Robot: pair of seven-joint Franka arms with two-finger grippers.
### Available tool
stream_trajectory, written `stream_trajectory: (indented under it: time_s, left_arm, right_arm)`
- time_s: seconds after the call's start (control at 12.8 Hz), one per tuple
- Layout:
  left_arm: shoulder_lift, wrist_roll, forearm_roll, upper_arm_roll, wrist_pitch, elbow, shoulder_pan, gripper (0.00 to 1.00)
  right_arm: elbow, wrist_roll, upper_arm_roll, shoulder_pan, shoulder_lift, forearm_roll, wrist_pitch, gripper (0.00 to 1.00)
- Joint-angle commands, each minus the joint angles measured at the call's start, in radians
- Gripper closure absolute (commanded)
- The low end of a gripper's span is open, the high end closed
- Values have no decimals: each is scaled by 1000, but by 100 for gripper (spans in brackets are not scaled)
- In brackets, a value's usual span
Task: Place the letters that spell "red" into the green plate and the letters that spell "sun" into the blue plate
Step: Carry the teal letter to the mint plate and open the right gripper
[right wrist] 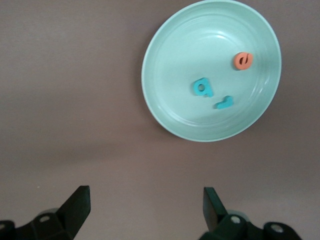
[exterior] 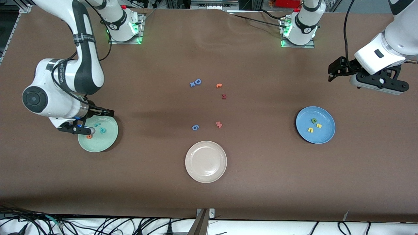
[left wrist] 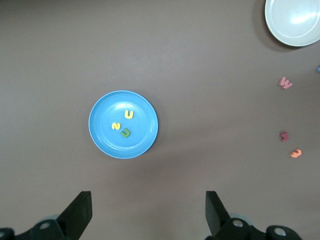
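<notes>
The green plate (exterior: 104,143) lies toward the right arm's end of the table. In it are a teal "r" (exterior: 97,124), a teal "d" (exterior: 103,130) and an orange "e" (exterior: 88,137); the right wrist view shows the same plate (right wrist: 175,65) and letters. My right gripper (exterior: 85,121) hangs open and holds nothing (right wrist: 146,207), over that plate's edge. The blue plate (exterior: 323,135) holds a green "n" (exterior: 313,120), a yellow "s" (exterior: 319,125) and a yellow "u" (exterior: 310,130). My left gripper (exterior: 338,70) is open with nothing in it (left wrist: 148,210), high over bare table beside the blue plate (left wrist: 105,137).
A cream-white plate (exterior: 205,161) sits mid-table, near the front camera. Loose letters lie in the middle: a blue "D" (exterior: 197,82), an orange squiggle (exterior: 219,85), a dark red piece (exterior: 223,96), a pink "M" (exterior: 218,124) and a blue "6" (exterior: 195,127).
</notes>
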Motion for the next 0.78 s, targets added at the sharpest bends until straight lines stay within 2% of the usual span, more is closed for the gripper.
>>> stream_trajectory:
  time_s: [0.0, 0.16, 0.31, 0.55, 0.63, 0.7]
  left_arm:
    - [9, -5, -21, 0, 30, -4, 7, 0]
    - [9, -5, -25, 0, 35, -4, 7, 0]
    - [11, -5, -28, 0, 62, -4, 4, 0]
    - [19, -5, -28, 0, 66, -1, 4, 0]
    - [28, -5, -30, 0, 69, 7, 4, 0]
    - [26, -5, -30, 0, 78, 5, 2, 0]
  right_arm:
    - [52, 39, -2, 30, -13, 8, -89, 0]
    - [104, 83, 4, 41, -19, 3, -166, 0]
    - [102, 141, 91, -6, -65, -27, -167, 0]
    - [92, 215, 467, -313, -155, -193, -170, 0]
    - [90, 218, 511, -350, -174, -212, -180, 0]
    - [90, 212, 516, -361, -196, -212, -192, 0]
